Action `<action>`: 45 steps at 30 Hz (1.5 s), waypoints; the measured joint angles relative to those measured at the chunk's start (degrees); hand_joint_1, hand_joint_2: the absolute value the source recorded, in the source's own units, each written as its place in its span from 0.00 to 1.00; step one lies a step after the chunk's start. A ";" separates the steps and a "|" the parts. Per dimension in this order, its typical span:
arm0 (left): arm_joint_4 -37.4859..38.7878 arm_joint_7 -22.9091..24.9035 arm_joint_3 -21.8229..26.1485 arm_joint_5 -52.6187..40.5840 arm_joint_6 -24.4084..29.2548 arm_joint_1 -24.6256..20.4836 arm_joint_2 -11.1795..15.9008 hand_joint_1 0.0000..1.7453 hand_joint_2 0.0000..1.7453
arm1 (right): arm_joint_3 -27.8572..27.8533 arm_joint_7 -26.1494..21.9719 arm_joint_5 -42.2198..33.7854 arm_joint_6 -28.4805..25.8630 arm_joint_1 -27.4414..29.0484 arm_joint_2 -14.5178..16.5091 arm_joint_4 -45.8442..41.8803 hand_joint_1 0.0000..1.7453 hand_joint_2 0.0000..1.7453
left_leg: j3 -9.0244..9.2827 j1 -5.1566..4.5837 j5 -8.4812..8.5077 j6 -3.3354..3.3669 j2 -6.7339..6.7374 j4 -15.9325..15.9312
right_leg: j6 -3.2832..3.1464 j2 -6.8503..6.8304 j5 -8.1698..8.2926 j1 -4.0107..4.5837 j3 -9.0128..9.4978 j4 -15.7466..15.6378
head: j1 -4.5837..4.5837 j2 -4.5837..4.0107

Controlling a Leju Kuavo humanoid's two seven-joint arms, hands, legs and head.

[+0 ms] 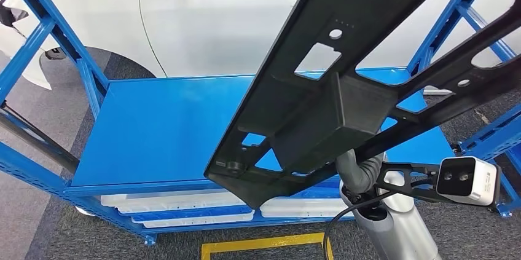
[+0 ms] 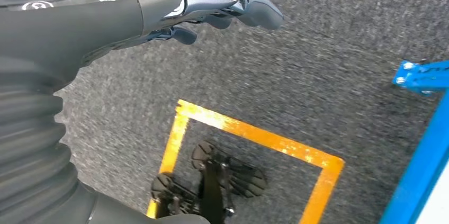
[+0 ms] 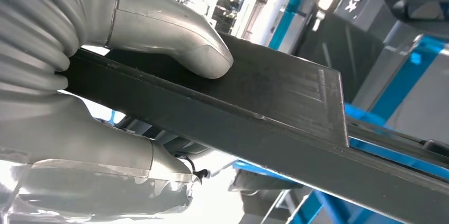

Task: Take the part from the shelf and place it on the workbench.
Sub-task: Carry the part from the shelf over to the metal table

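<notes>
A long black plastic part (image 1: 368, 57) with cut-outs and a box-shaped block hangs slantwise over the blue shelf board (image 1: 160, 125), lifted off it. My right arm (image 1: 393, 223) rises from below to the part's near end. In the right wrist view my right hand (image 3: 132, 38) grips the part (image 3: 275, 102), with the thumb pressed on its flat face and the fingers underneath. My left hand (image 2: 227, 7) hangs over the floor, fingers loosely apart, holding nothing.
The blue shelf frame (image 1: 37, 45) stands in front of a white car (image 1: 215, 20). White trays (image 1: 178, 201) lie on its lower level. A yellow floor marking (image 1: 264, 244) lies before the shelf. A blue post (image 2: 418, 171) stands near my left hand.
</notes>
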 joint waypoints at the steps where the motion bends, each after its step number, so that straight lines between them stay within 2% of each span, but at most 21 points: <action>1: 0.02 0.20 -0.06 -0.16 0.39 0.08 -0.05 0.00 1.00 | 0.25 -0.18 0.12 -0.11 0.09 -0.02 0.03 1.00 1.00 | -0.75 0.03 -2.34 -0.22 0.02 2.12 | -0.36 -0.09 0.74 -0.14 -0.55 -0.25 | -0.04 0.00; 4: 0.03 0.60 -0.18 -0.42 1.03 0.14 -0.13 0.00 1.00 | 0.89 -0.41 0.34 -0.25 0.61 -0.05 0.15 1.00 1.00 | -3.51 0.12 -9.89 -0.75 0.06 13.10 | -0.65 -0.23 2.59 0.01 -2.88 -0.16 | -0.11 0.00; 6: 0.04 0.72 -0.22 -0.46 1.21 0.15 -0.16 0.00 1.00 | 1.15 -0.41 0.38 -0.25 0.88 -0.07 0.28 1.00 1.00 | -2.35 0.13 -9.53 -0.90 0.06 15.38 | -0.52 -0.30 3.63 0.06 -4.59 0.21 | -0.11 0.00; 8: 0.03 0.99 -0.25 -0.66 1.79 0.09 -0.17 0.00 1.00 | 1.34 -0.42 0.44 -0.26 0.94 -0.08 0.35 1.00 1.00 | 2.88 0.13 -7.03 -0.72 0.07 9.58 | -0.21 -0.33 4.41 0.04 -6.14 0.86 | -0.13 0.00; 10: 0.03 1.41 -0.33 -1.08 2.71 -0.05 -0.17 0.00 1.00 | 1.46 -0.43 0.61 -0.26 0.96 -0.07 0.36 1.00 1.00 | 8.24 -0.07 -6.94 -0.21 0.01 1.83 | 0.31 -0.34 5.04 0.15 -7.18 1.49 | -0.10 0.00; 12: 0.03 1.79 -0.53 -1.55 3.54 -0.08 -0.21 0.00 1.00 | 1.62 -0.43 0.80 -0.26 1.00 -0.06 0.36 1.00 1.00 | 9.69 -0.37 -7.66 0.45 -0.07 -1.20 | 0.99 -0.35 5.75 0.19 -7.55 1.64 | -0.21 0.00; 14: 0.04 2.12 -0.84 -1.88 4.14 -0.05 -0.29 0.00 1.00 | 1.89 -0.39 0.85 -0.26 1.01 -0.05 0.37 1.00 1.00 | 9.04 -0.29 -6.86 1.23 0.04 -1.40 | 1.67 -0.28 6.12 0.08 -7.76 1.70 | -0.39 0.00; 16: 0.04 2.35 -1.13 -1.99 4.38 -0.10 -0.39 0.00 1.00 | 2.13 -0.29 0.52 -0.25 0.96 -0.05 0.38 1.00 1.00 | 8.11 -0.08 -5.58 2.07 0.32 -1.70 | 2.17 -0.13 2.99 -0.05 -8.93 4.41 | -0.35 0.00; 18: 0.04 2.56 -1.29 -2.04 4.42 -0.16 -0.46 0.00 1.00 | 2.28 0.00 -0.15 -0.20 0.89 -0.05 0.40 1.00 1.00 | 6.61 -0.08 -4.22 2.49 0.49 -1.69 | 2.55 -0.05 -2.90 -0.22 -11.09 11.38 | -0.28 0.00; 20: 0.04 2.80 -1.39 -2.10 4.51 -0.15 -0.48 0.00 1.00 | 2.34 0.42 -0.79 -0.14 0.87 -0.05 0.51 1.00 1.00 | 4.90 -0.15 -2.99 2.49 0.52 -1.55 | 2.82 -0.06 -5.65 -0.35 -12.18 17.74 | -0.29 0.00; 22: 0.04 2.90 -1.47 -2.13 4.66 -0.12 -0.52 0.00 1.00 | 2.36 0.71 -1.10 0.04 0.84 -0.04 0.67 1.00 1.00 | 3.28 -0.19 -1.89 2.34 0.51 -1.36 | 2.73 -0.06 -3.74 -0.42 -9.73 17.03 | -0.28 0.00; 24: 0.04 2.89 -1.55 -2.20 4.75 -0.11 -0.63 0.00 1.00 | 2.38 0.80 -1.17 0.31 0.70 0.02 0.74 1.00 1.00 | 2.02 -0.28 -0.91 2.03 0.43 -1.11 | 2.15 -0.06 -1.67 -0.29 -3.50 8.90 | -0.29 0.00; 26: 0.04 2.82 -1.60 -2.28 4.81 -0.06 -0.74 0.00 1.00 | 2.40 0.77 -1.23 0.46 0.61 0.17 0.74 1.00 1.00 | 1.48 -0.34 0.07 1.49 0.36 -1.13 | 1.57 -0.06 -1.70 0.02 1.21 1.78 | -0.31 0.00; 29: 0.06 2.73 -1.62 -2.31 4.87 0.11 -0.77 0.00 1.00 | 2.44 0.76 -1.28 0.50 0.57 0.33 0.74 1.00 1.00 | 1.28 -0.22 1.28 0.48 0.32 -1.57 | 0.71 -0.17 -1.02 0.22 1.46 -0.30 | -0.02 0.00; 31: 0.09 2.72 -1.64 -2.32 4.91 0.20 -0.78 0.00 1.00 | 2.48 0.77 -1.29 0.50 0.56 0.49 0.78 1.00 1.00 | 0.24 -0.15 -1.32 0.02 0.28 0.42 | -0.12 -0.41 0.33 -0.04 0.45 -0.79 | -0.12 0.00; 34: 0.10 2.71 -1.67 -2.33 4.91 0.22 -0.79 0.00 1.00 | 2.53 0.78 -1.29 0.50 0.64 0.76 0.86 1.00 1.00 | -2.56 -0.01 -9.55 -0.55 0.28 10.73 | -0.64 -0.54 2.36 -0.06 -1.97 -0.81 | -0.39 0.00; 35: 0.10 2.71 -1.67 -2.33 4.91 0.23 -0.78 0.00 1.00 | 2.54 0.78 -1.28 0.50 0.70 0.78 0.91 1.00 1.00 | -2.96 -0.01 -10.57 -0.73 0.29 13.90 | -0.61 -0.56 2.97 -0.03 -2.84 -0.70 | -0.39 0.00; 37: 0.10 2.71 -1.67 -2.33 4.90 0.22 -0.77 0.00 1.00 | 2.56 0.78 -1.26 0.46 0.82 0.79 0.98 1.00 1.00 | -1.21 0.04 -8.80 -0.90 0.30 15.07 | -0.39 -0.62 4.06 -0.02 -4.63 -0.27 | -0.39 0.00; 39: 0.10 2.73 -1.67 -2.33 4.89 0.14 -0.77 0.00 1.00 | 2.56 0.79 -1.10 0.42 0.87 0.86 0.99 1.00 1.00 | 4.48 0.07 -6.54 -0.80 0.30 8.36 | -0.01 -0.63 4.85 -0.03 -6.31 0.56 | -0.41 0.00; 41: 0.10 2.79 -1.67 -2.33 4.86 0.02 -0.78 0.00 1.00 | 2.53 0.86 -0.86 0.39 0.81 1.03 0.98 1.00 1.00 | 9.62 -0.10 -7.31 -0.35 0.18 0.66 | 0.57 -0.63 5.49 0.06 -7.36 1.39 | -0.37 0.00; 45: 0.10 2.93 -1.69 -2.33 4.65 -0.13 -0.93 0.00 1.00 | 2.47 1.09 -0.66 0.43 0.60 1.25 0.98 1.00 1.00 | 9.83 -0.22 -7.11 1.06 0.24 -1.74 | 1.91 -0.52 6.04 -0.03 -8.21 1.95 | -0.57 0.00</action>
